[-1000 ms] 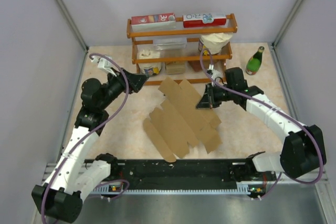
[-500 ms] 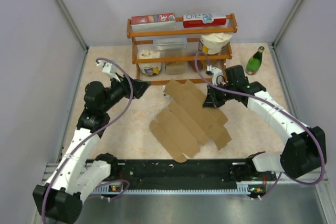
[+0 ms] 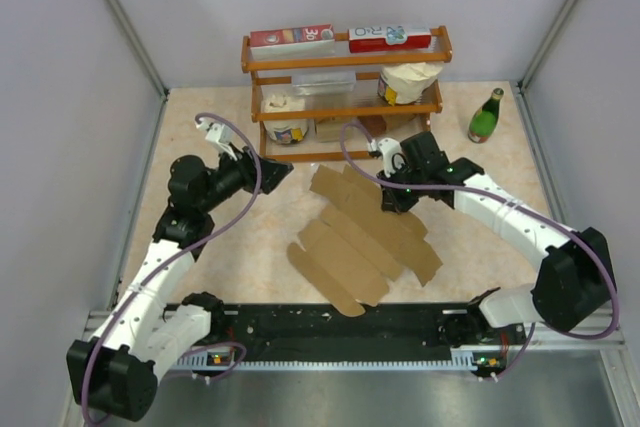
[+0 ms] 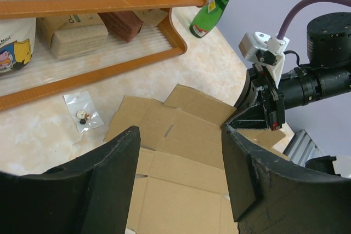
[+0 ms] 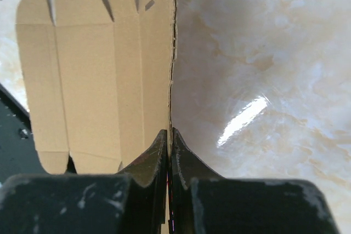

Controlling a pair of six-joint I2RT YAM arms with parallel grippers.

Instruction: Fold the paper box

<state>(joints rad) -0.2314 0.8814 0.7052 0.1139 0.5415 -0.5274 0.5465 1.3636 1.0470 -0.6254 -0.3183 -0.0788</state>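
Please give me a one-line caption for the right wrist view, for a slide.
Right gripper, jaws shut on one edge of the flat, unfolded paper box lying on the table.

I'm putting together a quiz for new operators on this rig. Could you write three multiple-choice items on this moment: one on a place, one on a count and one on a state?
1. Where is the green bottle relative to the rack?
A. on its top shelf
B. on the table, to its right
C. hanging under it

2. How many red-and-white cartons lie on top of the rack?
A. two
B. one
C. four

3. What is the right pincer doing?
A. standing wide open
B. out of every view
C. shut on the paper box at its edge

Answers:
1 B: the top view shows it standing on the tabletop beside the rack.
2 A: two lie end to end there.
3 C: its wrist view shows it closed on the cardboard edge.
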